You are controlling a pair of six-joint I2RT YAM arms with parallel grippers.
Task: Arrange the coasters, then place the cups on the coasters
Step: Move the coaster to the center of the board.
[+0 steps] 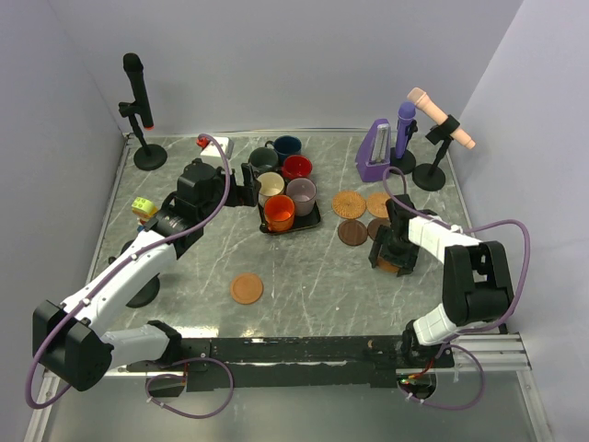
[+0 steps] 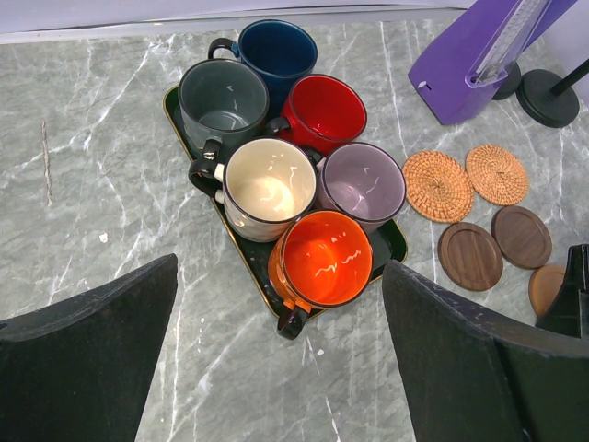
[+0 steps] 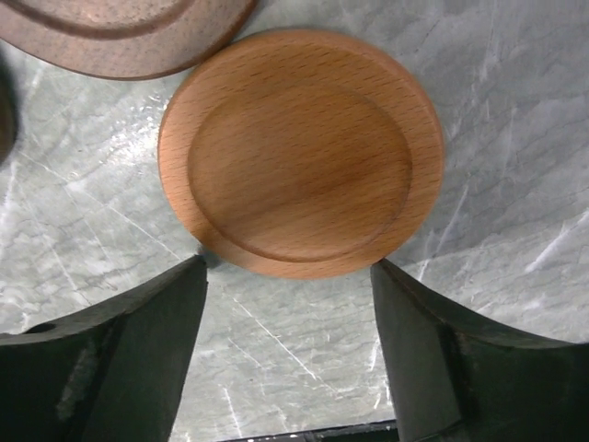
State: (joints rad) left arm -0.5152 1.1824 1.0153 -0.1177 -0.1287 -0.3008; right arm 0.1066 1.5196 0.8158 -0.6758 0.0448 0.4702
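L jaws spread, R jaws spread over tan coaster [image 3: 299, 152] lying flat, recess up

White shells with black joint housings on left arm [image 1: 124, 274] at 8 o'clock and right arm [image 1: 442, 241] at 4 o'clock. Purple cable [image 1: 527, 253] looped off each, black base rail [image 1: 294, 350] at 6 o'clock. Matte black wedge fingers [image 2: 92, 359], lightly scuffed.
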